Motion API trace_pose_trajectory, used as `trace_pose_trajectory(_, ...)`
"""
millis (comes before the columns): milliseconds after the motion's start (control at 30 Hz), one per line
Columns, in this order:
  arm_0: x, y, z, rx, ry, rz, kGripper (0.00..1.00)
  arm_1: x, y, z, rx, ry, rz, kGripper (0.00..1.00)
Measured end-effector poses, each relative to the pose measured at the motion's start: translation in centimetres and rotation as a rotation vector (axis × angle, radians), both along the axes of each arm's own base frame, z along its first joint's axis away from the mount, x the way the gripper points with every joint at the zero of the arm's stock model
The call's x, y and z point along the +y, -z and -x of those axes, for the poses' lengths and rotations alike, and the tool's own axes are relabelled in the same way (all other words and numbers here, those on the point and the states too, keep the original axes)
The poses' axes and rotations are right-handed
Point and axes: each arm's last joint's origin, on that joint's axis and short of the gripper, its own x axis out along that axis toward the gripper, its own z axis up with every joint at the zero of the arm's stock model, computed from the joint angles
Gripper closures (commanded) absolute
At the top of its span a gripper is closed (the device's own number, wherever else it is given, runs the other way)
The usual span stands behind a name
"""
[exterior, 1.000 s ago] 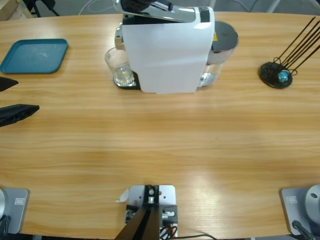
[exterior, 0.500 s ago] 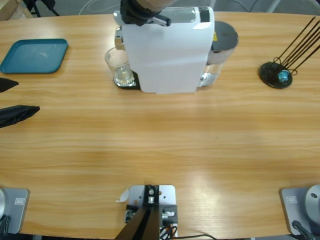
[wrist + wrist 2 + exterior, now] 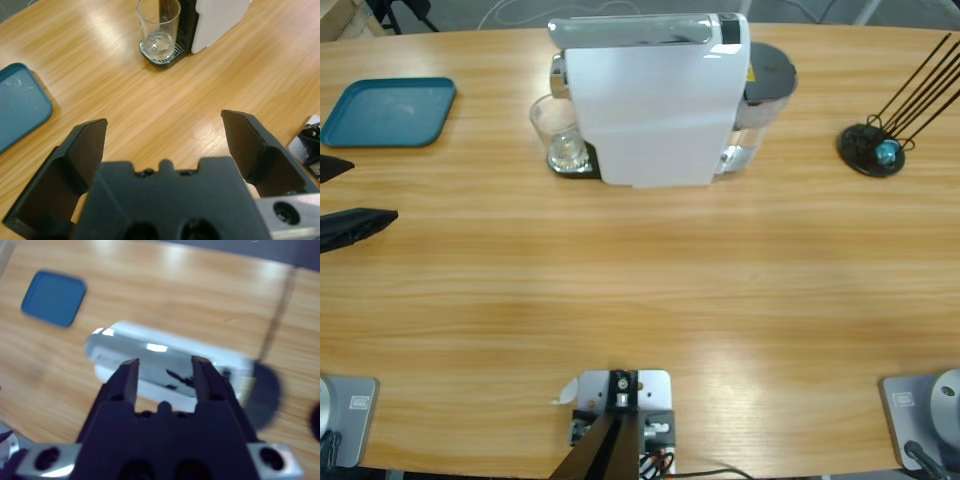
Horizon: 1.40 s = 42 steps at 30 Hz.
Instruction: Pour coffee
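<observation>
1. Waiting well above the table's left edge, the left gripper [image 3: 162,145] has its black jaws spread wide with nothing between them; in the high view only its jaw tips [image 3: 355,228] poke in from the side.
2. Bare wooden table [image 3: 650,300] lies between that gripper and everything else.
3. Farther off, a clear drinking glass [image 3: 558,132] stands upright on the black drip tray [image 3: 160,52] of a white coffee machine [image 3: 655,100], touching its front. The glass [image 3: 159,45] is empty, with only its thick clear base showing.
4. A teal tray [image 3: 388,110] sits well apart to the left of the glass; a black stand with thin rods [image 3: 875,145] sits far to the right.
5. The change: half a second ago an arm's black end was on the machine's top near its silver lever; now it is gone from the high view. The right gripper [image 3: 164,377] looks down on the machine from above, jaws narrowly apart and holding nothing.
6. This likely means the machine has been set going or closed, so the glass should stay put until coffee arrives.
</observation>
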Motion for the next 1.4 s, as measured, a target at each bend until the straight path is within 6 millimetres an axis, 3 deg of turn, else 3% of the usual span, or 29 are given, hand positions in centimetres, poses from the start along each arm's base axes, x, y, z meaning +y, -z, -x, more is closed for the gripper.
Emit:
trace_pose_trajectory(33,-0.1,0.1,-0.1,0.004,-0.004,-0.006,0.000,-1.4,-1.0,-0.4,-0.001,0.028,-0.002,1.000)
trace_pose_trajectory(167,-0.4,0.4,-0.7,0.022,-0.008,-0.022,0.000,-5.4,-3.1,-1.6,0.024,0.030,-0.006,1.000)
trace_pose_trajectory(300,-0.6,0.4,-1.0,0.021,-0.008,-0.021,0.000,-6.9,-5.6,-1.6,-0.020,-0.109,0.006,1.000)
trace_pose_trajectory(400,-0.7,0.4,-1.1,0.021,-0.009,-0.020,0.000,-6.6,-6.6,-2.0,-0.031,-0.181,0.009,1.000)
trace_pose_trajectory(600,-0.7,0.5,-1.2,0.024,-0.009,-0.022,0.000,-5.0,-4.8,-3.6,0.086,-0.275,-0.001,1.000)
trace_pose_trajectory(933,-1.4,0.8,-2.2,0.039,-0.010,-0.033,0.000,-3.7,-0.8,-6.1,0.221,-0.274,0.101,1.000)
trace_pose_trajectory(1400,-2.2,1.1,-3.3,0.029,0.000,-0.042,0.000,-3.4,0.8,-7.0,0.258,-0.262,0.168,1.000)
